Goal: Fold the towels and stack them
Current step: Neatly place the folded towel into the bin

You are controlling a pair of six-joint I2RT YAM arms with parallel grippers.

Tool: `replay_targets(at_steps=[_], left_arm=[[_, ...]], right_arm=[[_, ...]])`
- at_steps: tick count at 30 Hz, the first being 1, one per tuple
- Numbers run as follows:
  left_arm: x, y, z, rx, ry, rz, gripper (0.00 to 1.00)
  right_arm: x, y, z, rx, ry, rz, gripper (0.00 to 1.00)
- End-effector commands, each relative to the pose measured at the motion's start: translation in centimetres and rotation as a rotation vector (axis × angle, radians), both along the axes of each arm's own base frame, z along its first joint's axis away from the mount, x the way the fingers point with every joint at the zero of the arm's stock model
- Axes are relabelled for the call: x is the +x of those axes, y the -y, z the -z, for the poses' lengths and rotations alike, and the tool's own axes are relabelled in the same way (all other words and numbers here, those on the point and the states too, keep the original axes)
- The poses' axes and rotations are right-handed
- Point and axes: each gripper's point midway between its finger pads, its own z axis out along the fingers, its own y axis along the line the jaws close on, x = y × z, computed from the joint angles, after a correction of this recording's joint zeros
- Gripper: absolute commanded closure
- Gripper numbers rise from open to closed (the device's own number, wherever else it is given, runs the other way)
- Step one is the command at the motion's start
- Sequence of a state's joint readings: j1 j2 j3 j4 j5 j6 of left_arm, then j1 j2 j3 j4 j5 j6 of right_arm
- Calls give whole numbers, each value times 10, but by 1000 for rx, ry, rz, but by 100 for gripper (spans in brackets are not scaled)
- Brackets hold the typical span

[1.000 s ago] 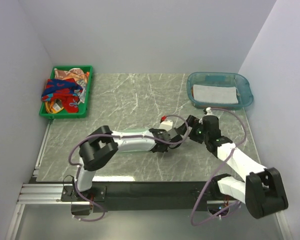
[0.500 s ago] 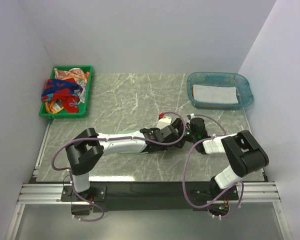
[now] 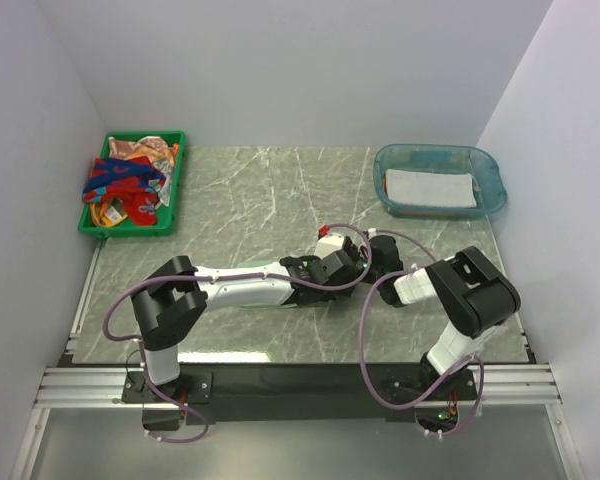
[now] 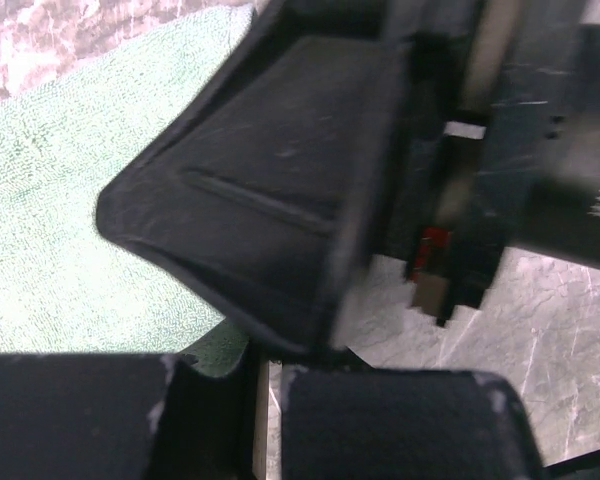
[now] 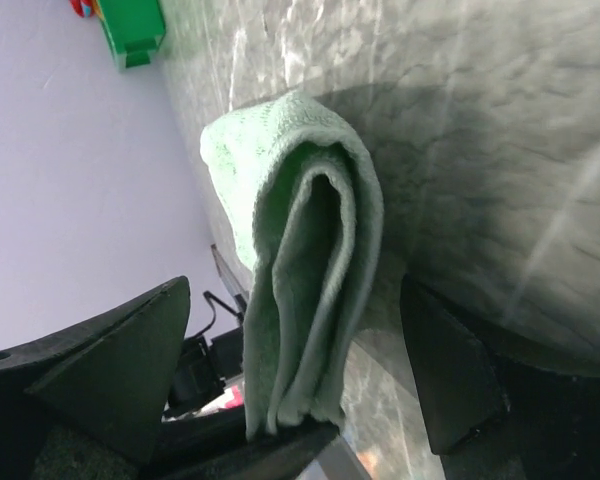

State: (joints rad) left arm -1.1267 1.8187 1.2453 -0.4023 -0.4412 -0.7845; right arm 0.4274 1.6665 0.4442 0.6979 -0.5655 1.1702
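Pinch at one end, wide gap round the fold

Left hand (image 4: 265, 385) is clenched on the edge of the sage green towel (image 5: 300, 260), which sits doubled over on the desk (image 3: 250, 200) beside that arm. The right hand (image 5: 280, 370) is released, its fingers (image 5: 110, 360) spread either side of the fold and apart from it. Farther back, a heap of coloured towels (image 3: 125, 180) fills the green tray (image 3: 176, 190) at left, and a whitish towel (image 3: 430, 187) lies in the blue tub (image 3: 492, 180) at right.
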Motion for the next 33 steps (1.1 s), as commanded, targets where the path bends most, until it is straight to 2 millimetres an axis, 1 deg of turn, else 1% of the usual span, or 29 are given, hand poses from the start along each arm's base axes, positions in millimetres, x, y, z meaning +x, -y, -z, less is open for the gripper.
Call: replay_targets(at_steps=[1,3,7,10,13,14,16,17,18,19,20,21,22,23,24,25,26,27,28,29,30,31,32,33], left_arm=[[9,19,-22,-78,45,6,99],[8,19,-22,-82,44,5,99],[8,21,-17,-79,25,-4,99],[6,26,-12,-88,6,-1,98],[6,27,-10,-82,-1,-5,94],[6,26,-9,-76,-3,-9,92],[6,26,-11,-77,-10,-27,82],[6,28,-13,-88,-13,-32,78],[5,27,-14,-88,-17,-34,69],[5,27,-16,-93,-17,-36,63],[5,27,-22,-107,-14,-39,57],[5,25,-24,-109,-14,-44,41],[4,24,-28,-115,-9,-46,33],[6,21,-37,-132,2,-56,26],[5,17,-39,-136,-1,-63,15],[6,13,-42,-144,-3,-70,11],[7,4,-50,-167,-8,-82,9],[8,-2,-53,-180,-12,-86,6],[15,-12,-70,-221,0,-107,5],[13,-24,-67,-212,-15,-112,4],[16,-33,-71,-217,-10,-125,2],[17,-43,-76,-224,-7,-133,1],[23,-64,-86,-240,6,-153,1],[26,-75,-90,-247,11,-161,1]], right_arm=[[-1,-5,15,-25,-45,3,9],[0,-6,19,-29,-50,2,13],[5,-10,20,-37,-44,-11,22],[8,-11,20,-49,-38,-16,32],[11,-10,18,-65,-27,-20,51],[12,-10,18,-71,-24,-19,64],[15,-9,17,-88,-14,-18,78],[16,-9,15,-91,-7,-20,88],[18,-10,13,-92,-3,-23,93],[18,-9,14,-102,-3,-32,97],[20,-9,13,-106,1,-33,100],[25,-9,8,-109,15,-34,100],[25,-5,12,-143,8,-40,100],[27,-4,11,-157,15,-41,100],[31,-2,8,-173,28,-42,100],[37,2,6,-205,38,-50,100],[41,5,3,-222,49,-49,100],[53,4,-7,-243,105,-67,100],[54,13,-3,-281,74,-70,100],[61,17,-5,-317,88,-67,100],[77,18,-18,-354,161,-90,100],[77,26,-16,-403,137,-97,100],[86,36,-14,-458,133,-80,100],[104,38,-30,-493,203,-92,100]])
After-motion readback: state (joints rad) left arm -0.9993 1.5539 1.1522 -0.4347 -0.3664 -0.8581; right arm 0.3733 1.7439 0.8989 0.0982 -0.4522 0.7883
